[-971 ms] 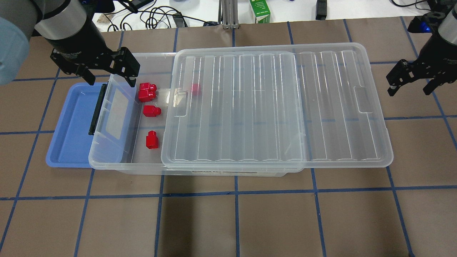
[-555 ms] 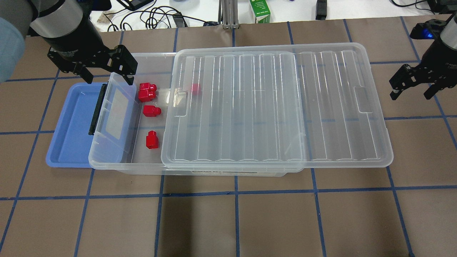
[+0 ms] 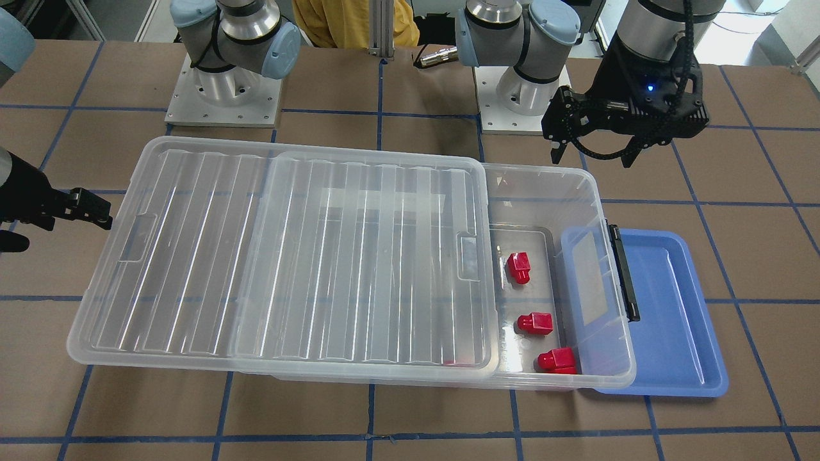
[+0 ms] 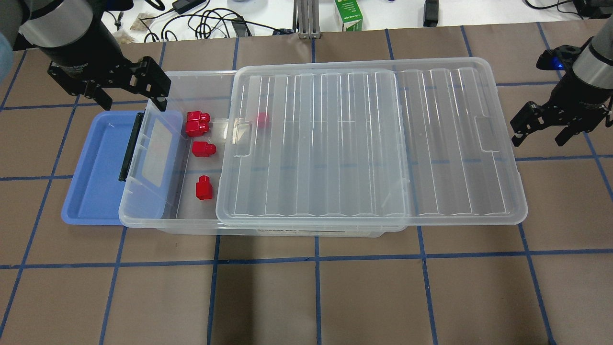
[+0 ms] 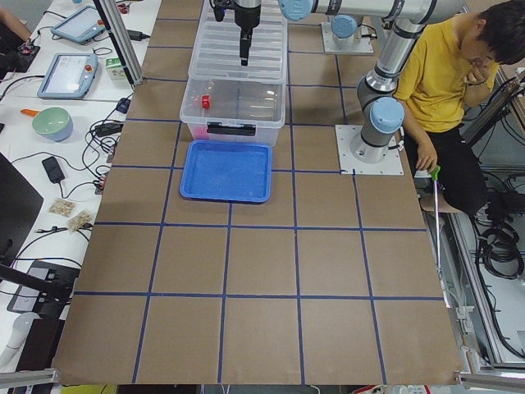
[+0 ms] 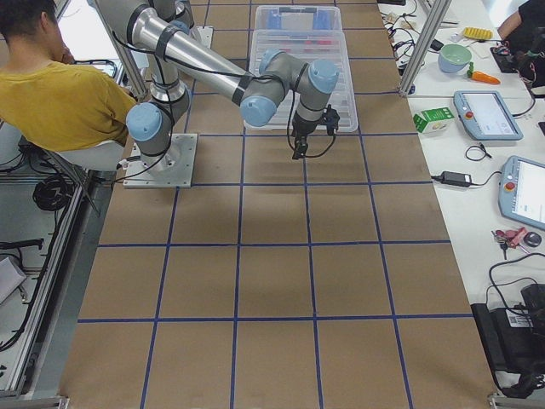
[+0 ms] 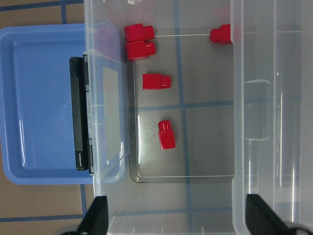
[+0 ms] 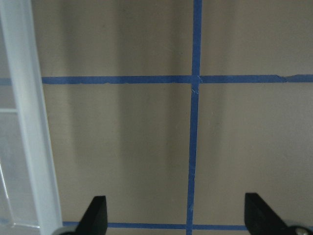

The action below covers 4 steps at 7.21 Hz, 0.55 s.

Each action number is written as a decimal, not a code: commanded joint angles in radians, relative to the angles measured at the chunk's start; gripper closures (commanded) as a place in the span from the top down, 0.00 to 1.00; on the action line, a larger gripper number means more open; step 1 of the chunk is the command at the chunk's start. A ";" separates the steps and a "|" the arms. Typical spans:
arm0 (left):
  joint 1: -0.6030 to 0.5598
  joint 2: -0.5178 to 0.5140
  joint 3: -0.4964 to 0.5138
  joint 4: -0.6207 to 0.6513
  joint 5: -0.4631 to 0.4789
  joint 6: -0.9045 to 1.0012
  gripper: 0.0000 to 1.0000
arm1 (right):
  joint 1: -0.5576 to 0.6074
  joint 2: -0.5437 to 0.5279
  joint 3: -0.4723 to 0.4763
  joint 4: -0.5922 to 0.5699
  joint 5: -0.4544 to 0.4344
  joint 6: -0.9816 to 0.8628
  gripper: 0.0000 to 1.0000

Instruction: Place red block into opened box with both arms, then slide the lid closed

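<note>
We see a red block point(image 4: 203, 149) lying in the open end of the box point(image 4: 167, 221), long axis along the box, stub toward the lid point(image 4: 364, 143). Since a second ago the left arm point(image 4: 72, 38) has drawn back off the box corner, and the right arm point(image 4: 591, 60) is nearer the lid's end. Both jaws gape wide, holding and touching nothing.

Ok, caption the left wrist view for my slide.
Open fingers above the clear box: five red blocks inside, lid covering the rest, blue tray at the clasp end.
</note>
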 commanded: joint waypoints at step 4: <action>0.001 0.001 0.000 0.000 0.000 0.001 1.00 | 0.053 0.003 0.002 -0.003 0.006 0.064 1.00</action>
